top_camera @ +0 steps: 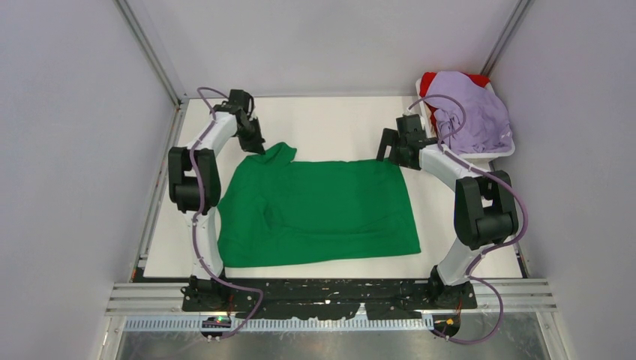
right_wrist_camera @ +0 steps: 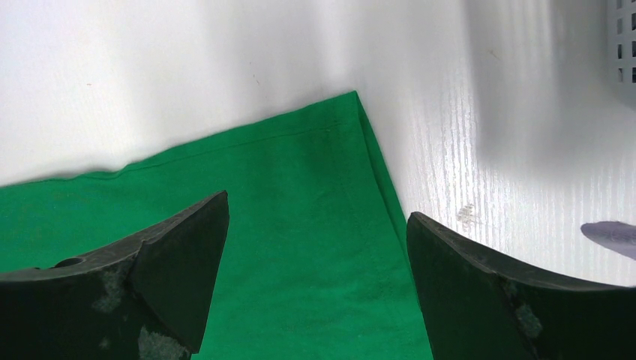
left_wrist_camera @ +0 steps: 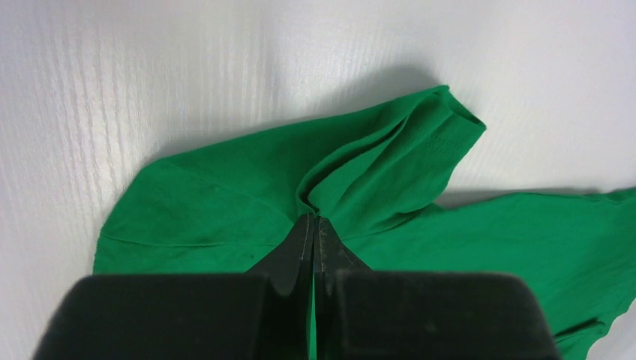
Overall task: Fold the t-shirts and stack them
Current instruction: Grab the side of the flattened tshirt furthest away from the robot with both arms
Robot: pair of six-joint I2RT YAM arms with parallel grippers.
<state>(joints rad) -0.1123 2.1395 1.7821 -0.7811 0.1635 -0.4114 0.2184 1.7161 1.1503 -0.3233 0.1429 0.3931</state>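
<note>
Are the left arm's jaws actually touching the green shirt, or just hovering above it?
Touching. The left wrist view shows the left gripper, jaws shut, pinching a fold of the green t-shirt.

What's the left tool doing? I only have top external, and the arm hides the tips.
Observer: In the left wrist view, the left tool is shut on a pinch of the green t-shirt, at the base of the sleeve.
Operator: Is the cloth bunched there?
Observer: Yes, several folds run into the tips. The sleeve fans out beyond them with the cuff pointing away.
Operator: And the right tool?
Observer: In the right wrist view, the right tool is wide open with nothing gripped. The shirt's hemmed corner lies just ahead of its gap. I can't tell whether the tips touch the cloth.
</note>
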